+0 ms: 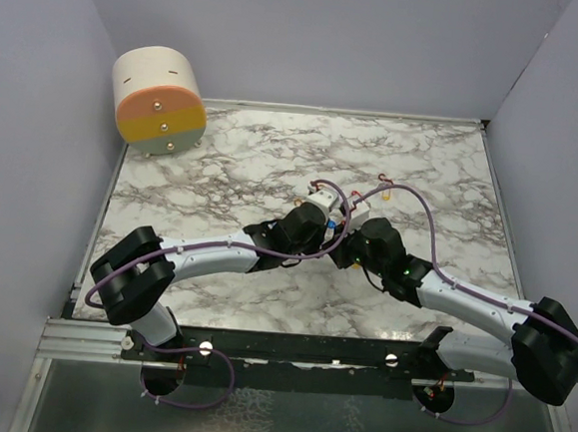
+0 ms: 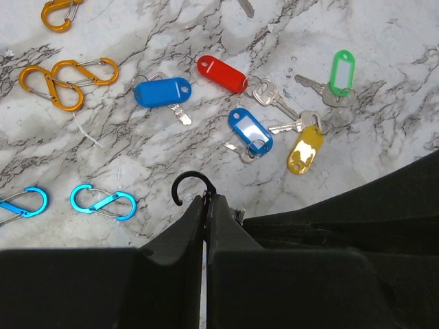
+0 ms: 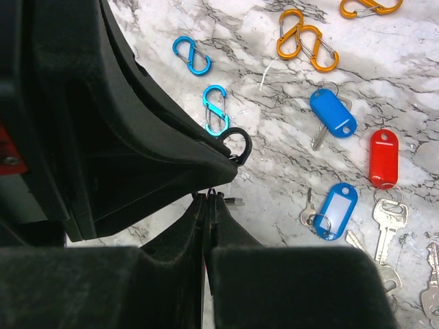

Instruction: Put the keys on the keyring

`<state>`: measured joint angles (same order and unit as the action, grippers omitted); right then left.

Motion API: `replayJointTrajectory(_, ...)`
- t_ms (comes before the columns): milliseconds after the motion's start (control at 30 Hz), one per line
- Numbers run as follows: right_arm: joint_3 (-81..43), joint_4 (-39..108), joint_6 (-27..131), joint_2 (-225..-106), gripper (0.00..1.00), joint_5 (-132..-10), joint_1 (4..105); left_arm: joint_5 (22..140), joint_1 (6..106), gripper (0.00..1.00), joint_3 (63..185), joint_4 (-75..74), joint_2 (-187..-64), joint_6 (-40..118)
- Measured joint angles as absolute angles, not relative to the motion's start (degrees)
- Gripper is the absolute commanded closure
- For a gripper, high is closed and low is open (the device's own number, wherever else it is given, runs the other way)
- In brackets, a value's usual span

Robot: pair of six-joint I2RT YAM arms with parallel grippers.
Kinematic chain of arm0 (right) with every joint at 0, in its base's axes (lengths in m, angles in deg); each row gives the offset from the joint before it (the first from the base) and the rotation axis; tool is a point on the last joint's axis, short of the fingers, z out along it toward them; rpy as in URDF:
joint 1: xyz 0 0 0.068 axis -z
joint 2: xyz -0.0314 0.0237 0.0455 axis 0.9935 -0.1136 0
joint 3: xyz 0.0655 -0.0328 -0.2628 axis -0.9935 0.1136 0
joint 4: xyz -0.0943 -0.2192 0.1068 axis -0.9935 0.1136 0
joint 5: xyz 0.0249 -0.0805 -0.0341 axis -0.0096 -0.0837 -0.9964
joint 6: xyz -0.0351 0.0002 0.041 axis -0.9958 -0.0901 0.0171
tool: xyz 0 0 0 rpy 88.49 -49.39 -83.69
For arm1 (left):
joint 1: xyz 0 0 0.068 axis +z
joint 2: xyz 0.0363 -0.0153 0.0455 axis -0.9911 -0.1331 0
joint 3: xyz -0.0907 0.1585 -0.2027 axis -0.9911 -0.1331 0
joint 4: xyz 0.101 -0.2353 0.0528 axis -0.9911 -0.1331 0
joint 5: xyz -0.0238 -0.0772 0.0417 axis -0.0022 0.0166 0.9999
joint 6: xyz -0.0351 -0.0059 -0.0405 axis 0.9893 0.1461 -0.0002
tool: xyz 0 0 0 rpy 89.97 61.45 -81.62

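My left gripper (image 2: pixel 206 199) is shut on the black keyring (image 2: pixel 186 184), whose curved open hook sticks out above the fingertips. The same keyring (image 3: pixel 238 144) shows in the right wrist view at the tip of the left fingers. My right gripper (image 3: pixel 207 197) is shut just below it on a key; its metal blade (image 3: pixel 234 201) pokes out to the right. On the marble lie more keys with a blue tag (image 2: pixel 162 92), a red tag (image 2: pixel 221 73), a blue windowed tag (image 2: pixel 250 130), a yellow tag (image 2: pixel 304 149) and a green tag (image 2: pixel 340 72). Both grippers meet mid-table (image 1: pixel 337 216).
Orange figure-eight clips (image 2: pixel 65 82) and blue ones (image 2: pixel 103 201) lie left of the keys. A round cream, orange and yellow container (image 1: pixel 160 101) stands at the table's far left corner. Grey walls close in the marble table (image 1: pixel 222 171).
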<state>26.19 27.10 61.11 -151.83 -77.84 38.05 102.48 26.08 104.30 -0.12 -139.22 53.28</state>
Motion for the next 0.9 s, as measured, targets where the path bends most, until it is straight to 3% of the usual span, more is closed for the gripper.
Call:
replayJointTrajectory(433,26.3,27.2,61.1,-150.8,0.99,-77.9,37.7,103.6,26.1,1.0,106.8,-0.1,-140.4,52.6)
replayJointTrajectory(667,26.4,28.3,61.2,-150.1,0.99,-79.0,37.7,104.6,26.1,0.49,106.8,-0.4,-140.5,52.6)
replayJointTrajectory(733,26.4,29.0,61.2,-149.9,0.99,-79.5,37.7,105.7,26.2,0.41,106.8,-0.7,-140.5,52.6)
replayJointTrajectory(900,26.4,30.2,61.7,-149.8,0.99,-80.9,37.7,107.8,26.4,0.34,106.8,-1.1,-140.3,53.0)
